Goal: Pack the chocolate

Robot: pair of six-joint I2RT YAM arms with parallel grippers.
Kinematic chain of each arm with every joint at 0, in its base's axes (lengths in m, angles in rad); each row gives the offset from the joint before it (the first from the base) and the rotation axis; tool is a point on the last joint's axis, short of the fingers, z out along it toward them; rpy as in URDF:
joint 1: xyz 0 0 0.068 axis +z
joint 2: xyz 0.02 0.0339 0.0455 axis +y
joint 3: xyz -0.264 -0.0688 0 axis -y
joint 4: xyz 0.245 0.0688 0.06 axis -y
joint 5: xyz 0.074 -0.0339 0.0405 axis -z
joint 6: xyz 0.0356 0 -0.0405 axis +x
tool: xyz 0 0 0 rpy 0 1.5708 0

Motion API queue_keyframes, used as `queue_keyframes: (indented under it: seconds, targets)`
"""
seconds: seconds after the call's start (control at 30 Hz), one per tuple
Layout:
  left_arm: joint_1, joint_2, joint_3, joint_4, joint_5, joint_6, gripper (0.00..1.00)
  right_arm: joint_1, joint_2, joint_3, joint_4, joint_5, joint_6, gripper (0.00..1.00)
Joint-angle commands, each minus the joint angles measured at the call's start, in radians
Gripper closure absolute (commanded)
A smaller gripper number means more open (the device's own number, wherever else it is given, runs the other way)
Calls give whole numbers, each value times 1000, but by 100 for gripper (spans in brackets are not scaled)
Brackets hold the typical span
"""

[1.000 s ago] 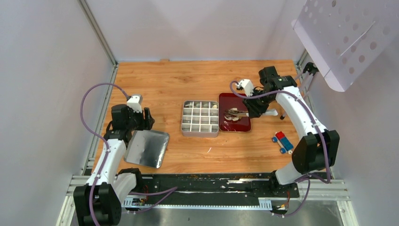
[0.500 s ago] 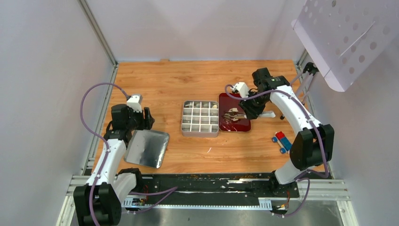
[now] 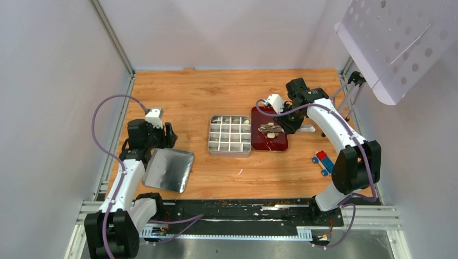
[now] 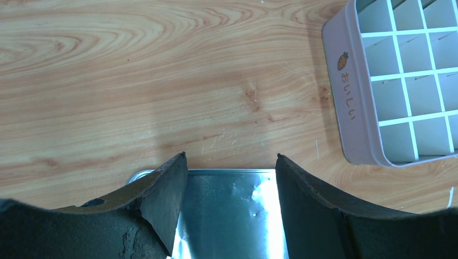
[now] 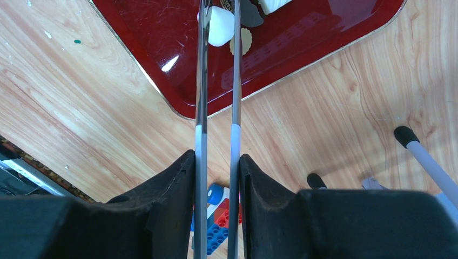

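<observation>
Several chocolate (image 5: 220, 26) pieces on red tray (image 5: 324, 48), right of tin (image 3: 229, 153). Step in hand: pick-up; white piece sits between arms of tongs (image 5: 201, 81). Right jaws partly closed, clamped on tongs handles. Next, likely: squeeze, lift, carry to vacant compartment. Left jaws wide apart, holding nothing, above lid (image 4: 229, 216) on tabletop (image 4: 162, 81).

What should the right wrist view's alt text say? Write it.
The right gripper clamps long metal tongs, whose arms flank a cream-white chocolate on a dark red tray. A red-and-blue block lies on the wooden table.
</observation>
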Motion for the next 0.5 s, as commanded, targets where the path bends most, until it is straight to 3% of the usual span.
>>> queue_keyframes:
  seconds: [0.0,0.47]
  targets:
    - [9,-2,-5,44,9,-17,31,4,-19,42,30,9,16,80]
    - [8,-9,2,45,22,-18,31,47,-67,164,-35,-175,75,83]
